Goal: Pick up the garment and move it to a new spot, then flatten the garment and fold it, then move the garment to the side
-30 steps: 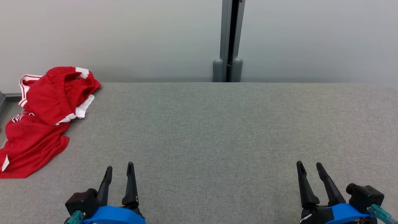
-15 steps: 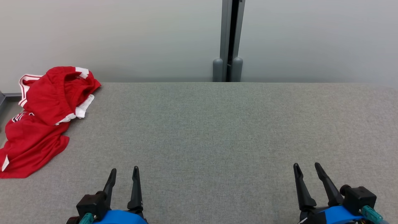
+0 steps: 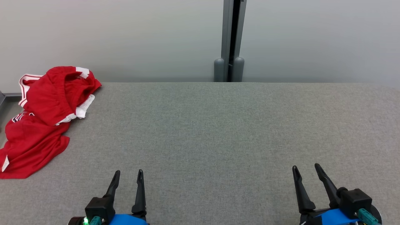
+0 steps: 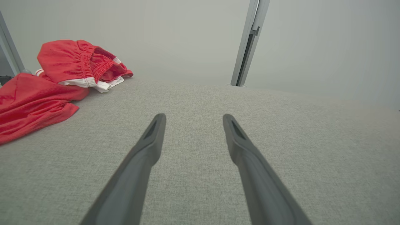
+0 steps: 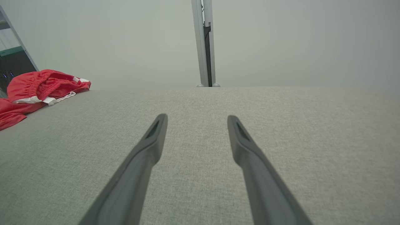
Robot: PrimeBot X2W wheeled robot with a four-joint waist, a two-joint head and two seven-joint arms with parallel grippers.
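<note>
A crumpled red garment with white trim lies bunched at the far left of the grey fabric table, partly over its left edge. The left wrist view has the garment at its upper left, and the right wrist view has the garment at its far left. My left gripper stands open near the front edge, well right of and nearer than the garment, holding nothing. My right gripper is open at the front right, far from the cloth. Open fingers frame bare table in both wrist views: left gripper, right gripper.
A pale wall runs behind the table, with a grey vertical post at the back centre. A dark metal frame piece shows at the far left beside the garment.
Both grippers have drawn back toward the front edge, the left one also sliding slightly right. The garment has not moved.
</note>
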